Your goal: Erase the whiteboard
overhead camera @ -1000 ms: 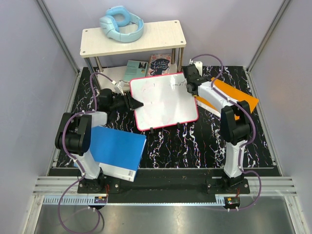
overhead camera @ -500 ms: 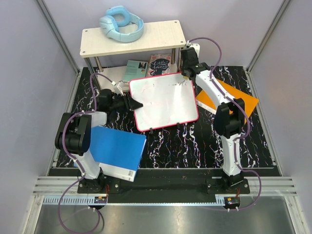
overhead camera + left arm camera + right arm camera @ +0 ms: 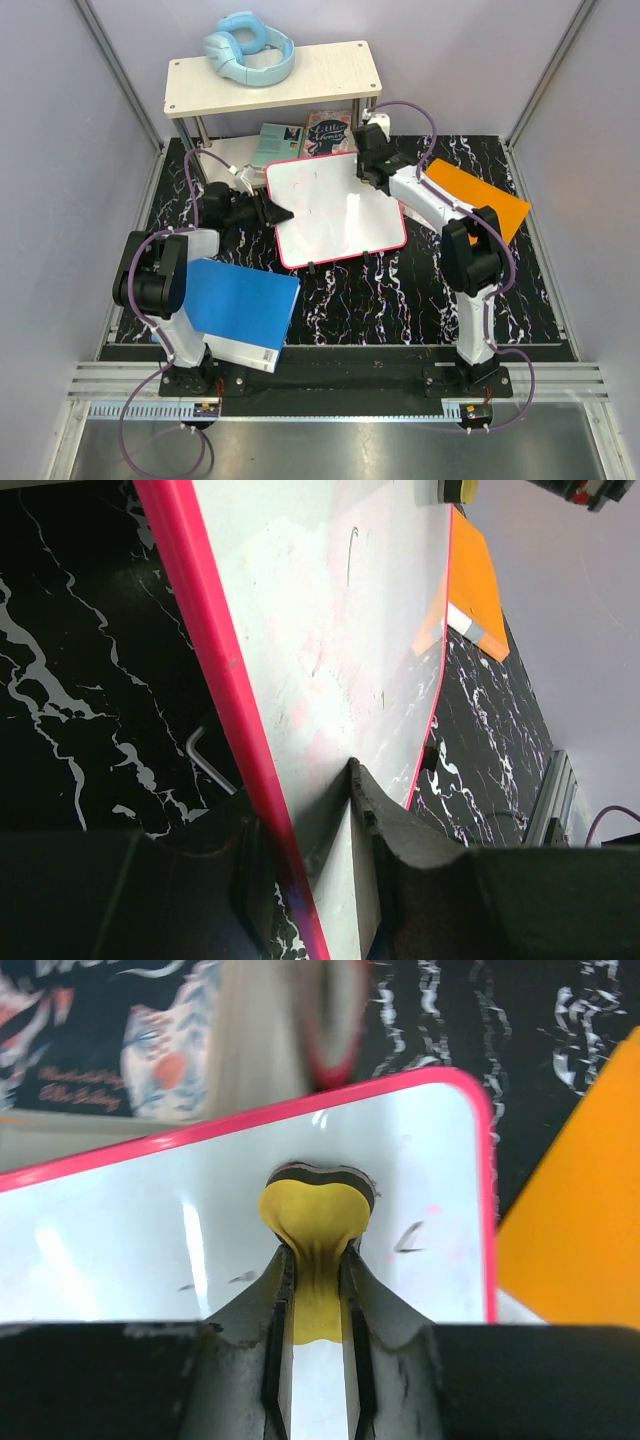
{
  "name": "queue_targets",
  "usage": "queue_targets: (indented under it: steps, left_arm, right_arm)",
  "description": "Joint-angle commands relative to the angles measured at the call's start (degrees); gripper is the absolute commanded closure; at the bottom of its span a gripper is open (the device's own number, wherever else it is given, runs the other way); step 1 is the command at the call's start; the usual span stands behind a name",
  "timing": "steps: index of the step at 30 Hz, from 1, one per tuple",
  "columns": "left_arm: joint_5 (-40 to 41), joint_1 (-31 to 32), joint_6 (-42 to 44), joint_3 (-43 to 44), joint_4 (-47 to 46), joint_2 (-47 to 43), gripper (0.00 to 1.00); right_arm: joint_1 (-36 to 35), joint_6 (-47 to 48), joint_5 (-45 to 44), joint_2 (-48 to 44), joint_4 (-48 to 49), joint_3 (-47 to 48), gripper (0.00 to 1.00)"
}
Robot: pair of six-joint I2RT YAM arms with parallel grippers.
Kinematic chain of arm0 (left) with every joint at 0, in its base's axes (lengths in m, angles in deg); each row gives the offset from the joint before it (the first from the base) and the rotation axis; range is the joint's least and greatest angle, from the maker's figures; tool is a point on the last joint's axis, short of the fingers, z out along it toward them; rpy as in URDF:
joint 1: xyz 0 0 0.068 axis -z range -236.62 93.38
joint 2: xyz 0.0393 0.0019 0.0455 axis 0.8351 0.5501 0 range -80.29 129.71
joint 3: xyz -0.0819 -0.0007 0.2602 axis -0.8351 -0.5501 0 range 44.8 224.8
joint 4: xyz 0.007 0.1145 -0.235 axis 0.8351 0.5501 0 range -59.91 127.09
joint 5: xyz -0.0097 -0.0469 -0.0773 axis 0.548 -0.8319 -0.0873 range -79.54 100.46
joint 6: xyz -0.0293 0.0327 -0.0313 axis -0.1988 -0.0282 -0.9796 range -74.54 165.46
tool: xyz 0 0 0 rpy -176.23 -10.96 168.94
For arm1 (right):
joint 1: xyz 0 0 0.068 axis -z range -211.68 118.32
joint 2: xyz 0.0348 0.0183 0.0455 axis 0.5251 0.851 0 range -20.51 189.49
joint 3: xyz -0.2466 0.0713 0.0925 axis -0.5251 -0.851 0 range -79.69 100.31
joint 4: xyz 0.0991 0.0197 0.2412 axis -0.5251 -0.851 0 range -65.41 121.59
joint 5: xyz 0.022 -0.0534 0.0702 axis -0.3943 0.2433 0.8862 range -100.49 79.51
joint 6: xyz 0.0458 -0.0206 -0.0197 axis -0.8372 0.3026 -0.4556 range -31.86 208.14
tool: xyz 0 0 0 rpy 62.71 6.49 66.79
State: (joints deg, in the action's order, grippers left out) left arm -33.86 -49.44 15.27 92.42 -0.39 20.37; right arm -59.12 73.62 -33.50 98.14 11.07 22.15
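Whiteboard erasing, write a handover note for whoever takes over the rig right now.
Left gripper: shut on the whiteboard at its left rim, steadying it mid-table.
Right gripper: shut on a yellow eraser, set on the board near its far right corner.
Done: most of the surface looks clean.
To do: a few short dark strokes beside the eraser, plus faint pink smears.

This looks like a robot laboratory cell, not a home or a shop. Plain grey panels [image 3: 50,150] close it on three sides, held by aluminium profiles [image 3: 120,75]. The left arm [image 3: 160,280] and the right arm [image 3: 475,270] are bolted by a slotted metal rail [image 3: 330,385] at the near edge of a black marbled counter [image 3: 400,300]. Purple cables [image 3: 532,385] run from their bases.
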Motion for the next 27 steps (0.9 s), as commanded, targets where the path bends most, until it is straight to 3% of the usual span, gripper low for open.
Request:
queue_targets:
  steps: [1,5,9,16,27]
  left_arm:
    - [5.12,0.03,7.96,-1.21,4.2,1.47,1.0]
    - [5.12,0.03,8.05,-1.21,4.29,1.47,1.0]
    - [5.12,0.11,8.22,-1.03,4.46,1.47,1.0]
    - [5.12,0.2,8.31,-0.95,4.73,1.47,1.0]
    - [5.12,0.29,8.31,-0.86,4.82,1.47,1.0]
  right_arm:
    - [-6.56,-0.51,8.76,2.19,2.23,-0.78,1.0]
    - [-8.95,-0.41,8.59,5.62,-0.04,5.9,1.0]
    - [-8.77,-1.73,2.03,6.42,-1.02,7.41,1.0]
    - [-3.68,-7.18,-4.59,2.91,-1.29,0.56,1.0]
    - [5.64,-10.26,-4.86,-2.63,1.44,-8.06,1.0]
